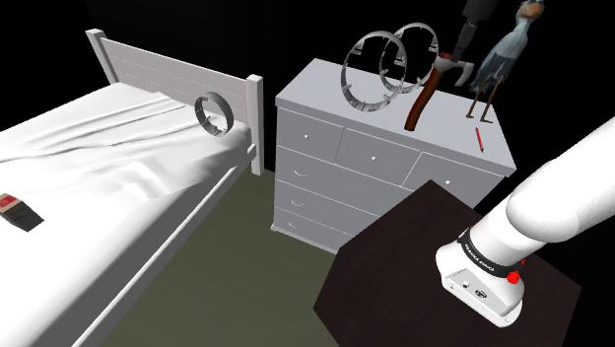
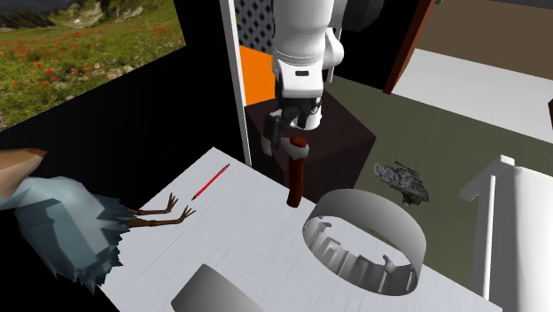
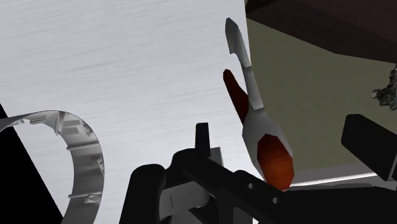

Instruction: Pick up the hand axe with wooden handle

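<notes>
Hand axe, curved red-brown handle

The fingers are open around the head of the hand axe, its reddish-brown handle just beside the grey ring on the white tabletop. A red pencil lies farther from the ring, and a bird figure farther still.

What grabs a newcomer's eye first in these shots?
The axe, with its red-brown handle, stands nearly upright between the open fingers of the black end effector over the white dresser. Flanking it on the dresser top are a big grey toothed ring and a blue-grey bird with clawed feet.
</notes>
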Controlling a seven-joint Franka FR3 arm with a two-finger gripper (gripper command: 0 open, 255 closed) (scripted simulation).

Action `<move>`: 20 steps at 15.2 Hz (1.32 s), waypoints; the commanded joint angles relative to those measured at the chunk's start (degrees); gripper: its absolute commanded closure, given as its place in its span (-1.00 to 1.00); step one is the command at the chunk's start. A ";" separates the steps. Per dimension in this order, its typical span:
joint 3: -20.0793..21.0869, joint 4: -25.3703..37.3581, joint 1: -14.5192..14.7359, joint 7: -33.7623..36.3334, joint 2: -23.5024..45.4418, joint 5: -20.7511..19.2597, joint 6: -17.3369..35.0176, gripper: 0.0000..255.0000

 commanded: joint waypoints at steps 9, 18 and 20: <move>-0.29 -4.48 -0.15 -0.16 0.50 0.10 4.96 1.00; -0.27 -3.68 -0.14 -0.20 0.42 0.08 4.11 1.00; -0.20 -2.27 -0.10 -0.21 0.29 0.06 2.58 1.00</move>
